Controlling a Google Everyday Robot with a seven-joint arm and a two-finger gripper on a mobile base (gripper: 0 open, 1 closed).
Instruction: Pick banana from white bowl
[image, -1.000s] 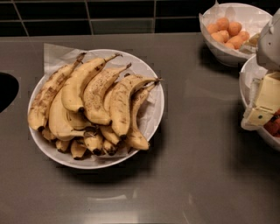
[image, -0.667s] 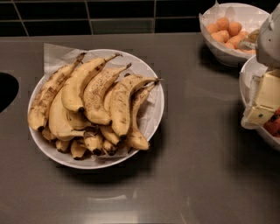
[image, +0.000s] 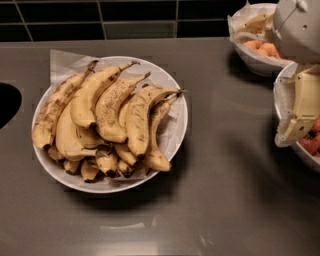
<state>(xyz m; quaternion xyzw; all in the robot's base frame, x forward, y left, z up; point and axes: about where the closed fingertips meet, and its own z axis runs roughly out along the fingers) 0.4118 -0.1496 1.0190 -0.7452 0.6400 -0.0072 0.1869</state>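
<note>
Banana: the long, plump, mostly clean-yellow one, second from the left of the heap. Its black tip points toward the counter's near edge and its long thin stem curves up toward the far edge.
White bowl: wide and shallow like a plate, standing on the left half of the counter, between the far and near edges.
Paper lining: crumpled white paper under the fruit. One corner sticks out past the rim toward the far left corner.
Neighbours in the heap: a brown-streaked banana lies against the target's left side. A shorter, heavily speckled banana lies against its right side, and further bananas fan out beyond that. Small dark-tipped ends crowd underneath at the near side.
My gripper: at the right edge of the counter, well apart from the white bowl. It is a cream-coloured piece slanting down and leftward, hanging over the rim of a bowl of red pieces. It is released, wide open. It carries nothing that I can see.
My arm housing: a rounded pale shell at the far right corner, partly covering a bowl of orange pieces.
Left edge: a dark rounded opening cuts into the counter, just beside the white bowl.
Far edge: a dark tiled wall runs along it.
</note>
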